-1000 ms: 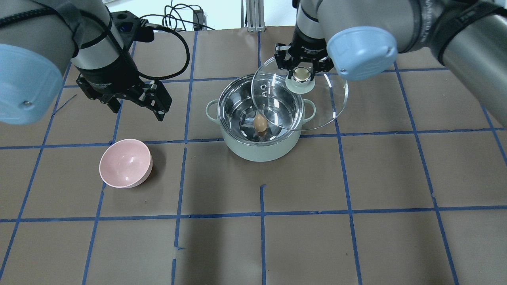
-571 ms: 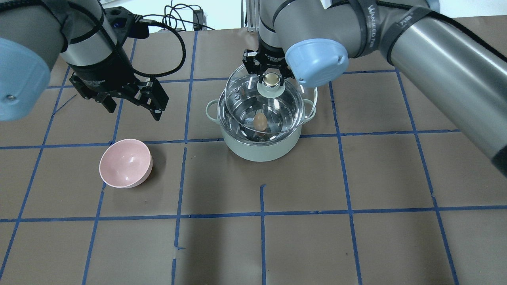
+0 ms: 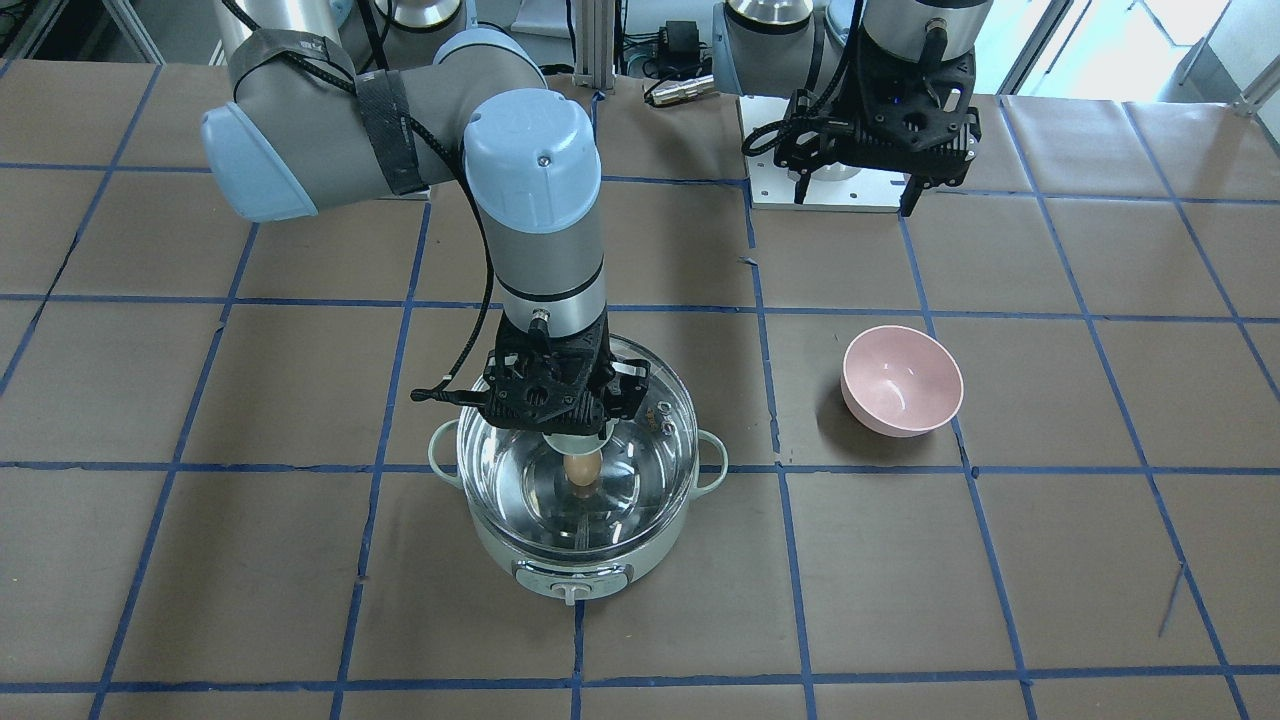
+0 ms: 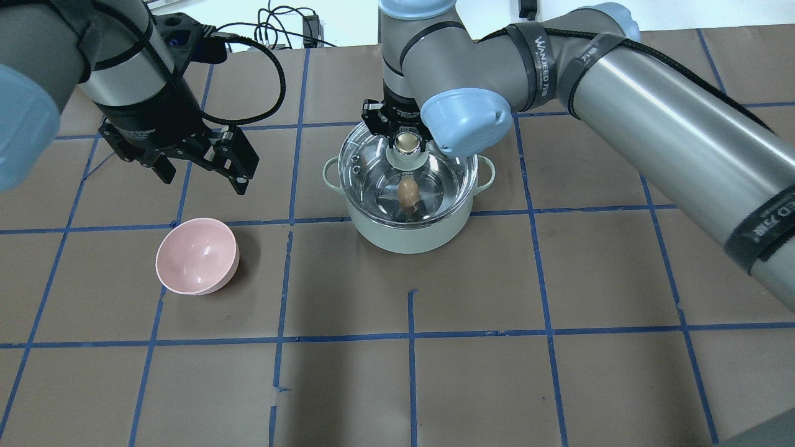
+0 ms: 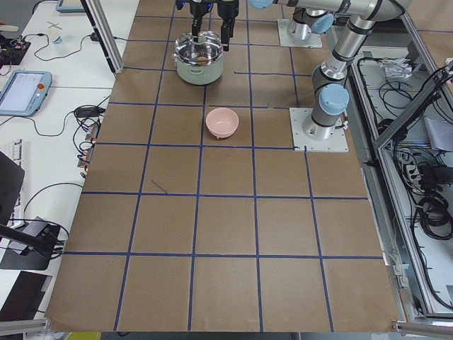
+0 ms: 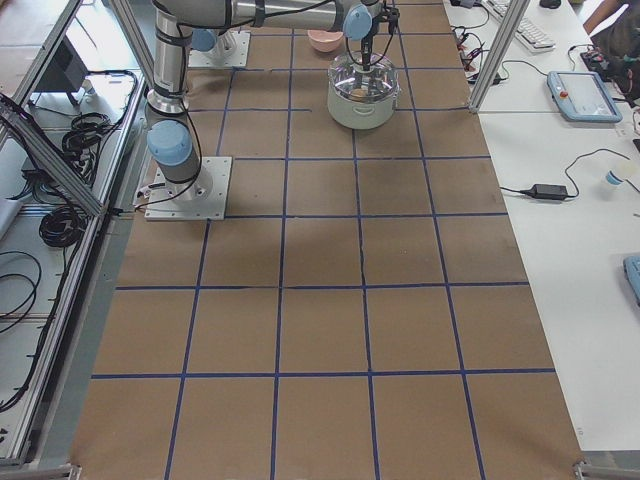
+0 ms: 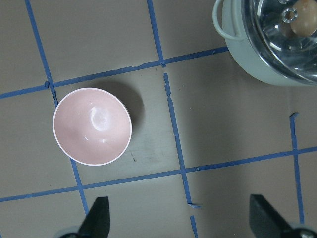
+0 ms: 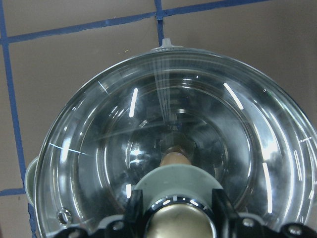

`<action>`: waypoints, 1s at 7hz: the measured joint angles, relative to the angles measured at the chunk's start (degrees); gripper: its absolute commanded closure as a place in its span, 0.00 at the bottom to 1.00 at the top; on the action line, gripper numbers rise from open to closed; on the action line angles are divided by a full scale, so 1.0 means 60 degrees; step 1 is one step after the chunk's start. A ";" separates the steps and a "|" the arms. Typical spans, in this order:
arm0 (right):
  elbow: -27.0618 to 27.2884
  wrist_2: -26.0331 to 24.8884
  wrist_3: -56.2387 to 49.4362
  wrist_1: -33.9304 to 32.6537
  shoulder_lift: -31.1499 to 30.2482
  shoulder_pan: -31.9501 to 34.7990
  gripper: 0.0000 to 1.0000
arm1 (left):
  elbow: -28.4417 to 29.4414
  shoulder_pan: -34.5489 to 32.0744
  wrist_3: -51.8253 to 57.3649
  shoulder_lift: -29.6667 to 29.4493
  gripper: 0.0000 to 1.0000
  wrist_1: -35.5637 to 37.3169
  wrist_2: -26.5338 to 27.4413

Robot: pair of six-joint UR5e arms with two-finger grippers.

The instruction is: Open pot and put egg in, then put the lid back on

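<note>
The egg (image 4: pixel 407 192), tan and oval, lies at the bottom of the pot (image 4: pixel 404 234), in its shiny steel well, so the closing step is in hand. The clear, metal-rimmed glass lid (image 4: pixel 371 166) is centred over the pot's mouth, its beige-gold knob (image 8: pixel 179 220) pinched by the right claw (image 4: pixel 406 138). Whether the rim is fully seated I cannot tell; next probably comes a straight settle, then release. To the pot's left the left claw (image 4: pixel 202 172) hangs wide and empty over the brown-paper tabletop (image 4: pixel 559 279), a smooth pink bowl (image 4: pixel 197 256) on that same side.
</note>
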 measured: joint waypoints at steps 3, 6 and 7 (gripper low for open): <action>0.0095 -0.0025 -0.0081 -0.0298 0.0016 0.0034 0.65 | 0.0438 0.0135 -0.0043 -0.0099 0.00 -0.0797 -0.0013; 0.0097 -0.0085 -0.0275 -0.0423 0.0047 0.0029 0.49 | 0.0379 0.0573 0.0138 -0.0238 0.00 -0.0583 -0.0853; 0.0096 -0.0093 -0.0326 -0.0427 0.0049 0.0029 0.29 | 0.0336 0.0566 0.0161 -0.0269 0.00 -0.0287 -0.0914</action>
